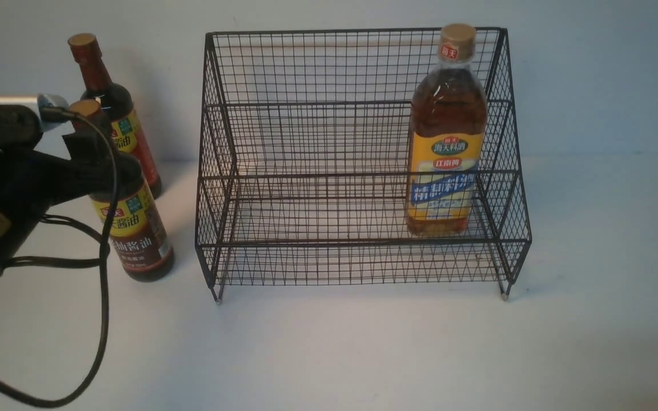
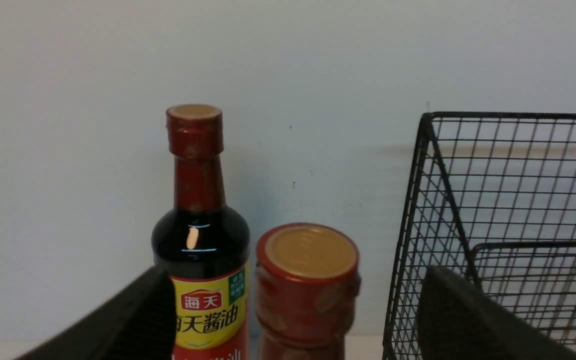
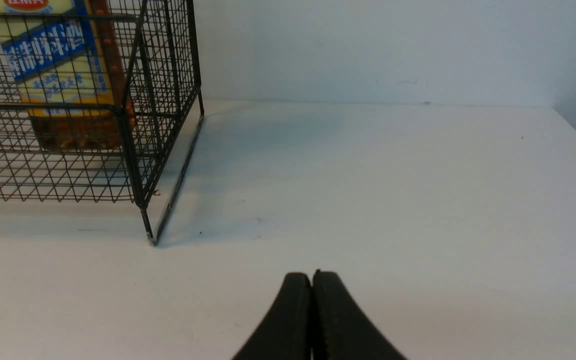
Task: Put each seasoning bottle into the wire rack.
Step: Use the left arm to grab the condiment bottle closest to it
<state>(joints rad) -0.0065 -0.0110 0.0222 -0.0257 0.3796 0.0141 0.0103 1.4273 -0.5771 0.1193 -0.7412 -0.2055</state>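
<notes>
Grasp the near bottle (image 1: 129,214) at its shoulder (heavy, slick glass, seemingly) with the spread, released left pincer (image 2: 296,274); leave right pincer (image 3: 312,295) clenched, empty.

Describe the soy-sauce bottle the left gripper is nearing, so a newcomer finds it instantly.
Start at the black wire rack; two dark soy-sauce bottles stand on the table outside its left side. Take the front bottle, nearer the robot. Unlike the rear bottle, the open left gripper is nearing its neck.

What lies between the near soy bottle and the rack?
Nothing: the front view shows only a bare strip of table between the near soy bottle and the rack.
</notes>
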